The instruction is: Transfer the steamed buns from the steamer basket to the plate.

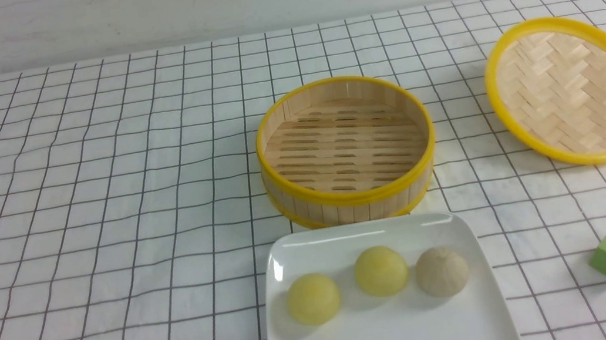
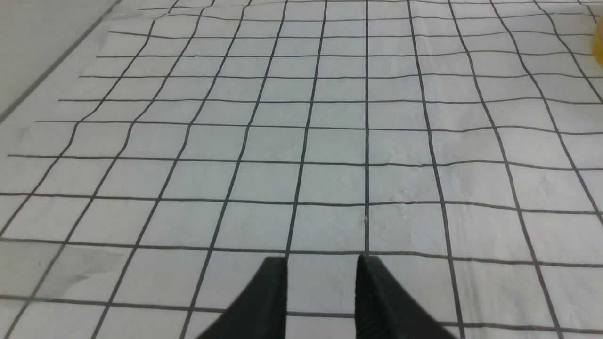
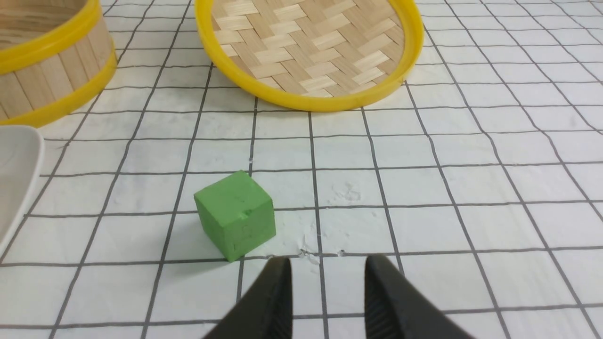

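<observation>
Front view: the steamer basket [image 1: 346, 149] is empty and all three steamed buns [image 1: 380, 270] sit on the plate [image 1: 388, 330] (task looks done).

Left wrist view: left gripper [image 2: 321, 266] parted, holding nothing.

Right wrist view: right gripper [image 3: 327, 266] parted, empty, near the green cube [image 3: 234, 214]; likely only staying clear remains
</observation>
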You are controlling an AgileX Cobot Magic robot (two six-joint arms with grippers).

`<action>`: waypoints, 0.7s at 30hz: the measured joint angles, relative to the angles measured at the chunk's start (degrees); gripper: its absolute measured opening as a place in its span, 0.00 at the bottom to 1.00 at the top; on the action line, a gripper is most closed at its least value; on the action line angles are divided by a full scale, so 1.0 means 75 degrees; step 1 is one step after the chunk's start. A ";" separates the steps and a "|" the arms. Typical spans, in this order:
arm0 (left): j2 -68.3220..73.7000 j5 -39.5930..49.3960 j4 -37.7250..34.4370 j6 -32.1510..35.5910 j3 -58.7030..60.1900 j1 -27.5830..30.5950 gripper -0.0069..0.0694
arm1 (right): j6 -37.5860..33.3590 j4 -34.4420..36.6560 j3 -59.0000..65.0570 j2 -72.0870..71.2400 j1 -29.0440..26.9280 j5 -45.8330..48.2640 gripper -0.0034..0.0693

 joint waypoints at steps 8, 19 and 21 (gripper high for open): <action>0.0000 0.0000 0.0000 0.0000 0.0000 0.0000 0.40 | 0.0000 -0.0024 0.0000 0.0000 0.0000 0.0000 0.38; 0.0000 0.0000 0.0000 0.0000 0.0000 0.0000 0.40 | -0.0117 -0.0785 -0.0032 0.0000 0.0000 0.0135 0.38; 0.0000 0.0000 0.0000 0.0000 0.0000 0.0000 0.40 | -0.0117 -0.0803 -0.0032 0.0000 0.0000 0.0144 0.38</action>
